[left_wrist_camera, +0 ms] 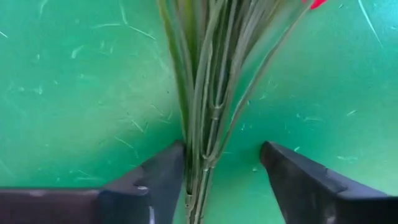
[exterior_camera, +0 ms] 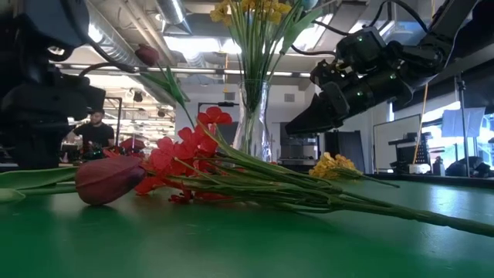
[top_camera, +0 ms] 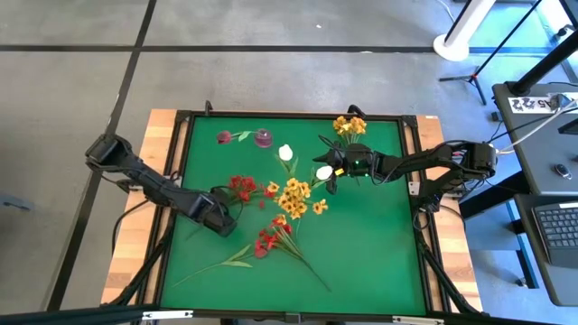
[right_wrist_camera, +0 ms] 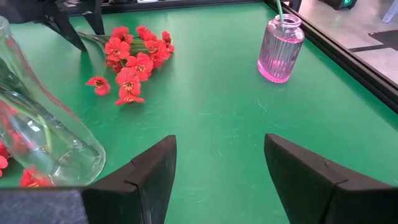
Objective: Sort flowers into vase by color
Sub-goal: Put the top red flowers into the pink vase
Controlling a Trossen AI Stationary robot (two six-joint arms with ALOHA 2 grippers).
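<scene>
Mostly the green bench (top_camera: 379,262) is lying open along its near and right edges; flowers are crowding the centre. Left gripper (top_camera: 219,217) is sitting low at centre-left, fingers spread either side of the red spray's (top_camera: 242,188) stems (left_wrist_camera: 208,93), one finger touching, not clenched yet. Right gripper (top_camera: 336,171) is hovering above centre-right, released, holding nothing. Containers: a clear vase (exterior_camera: 253,116) w/ yellow blooms (top_camera: 349,125) at the centre; a pink ribbed vase (right_wrist_camera: 280,50) w/ one stem in it; the same clear vase (right_wrist_camera: 43,134) is showing in the right wrist view. Loose on the bench: 2 red sprays, the second (top_camera: 269,240) nearer the front, 1 yellow-orange cluster (top_camera: 293,197), 2 white buds (top_camera: 285,153).
</scene>
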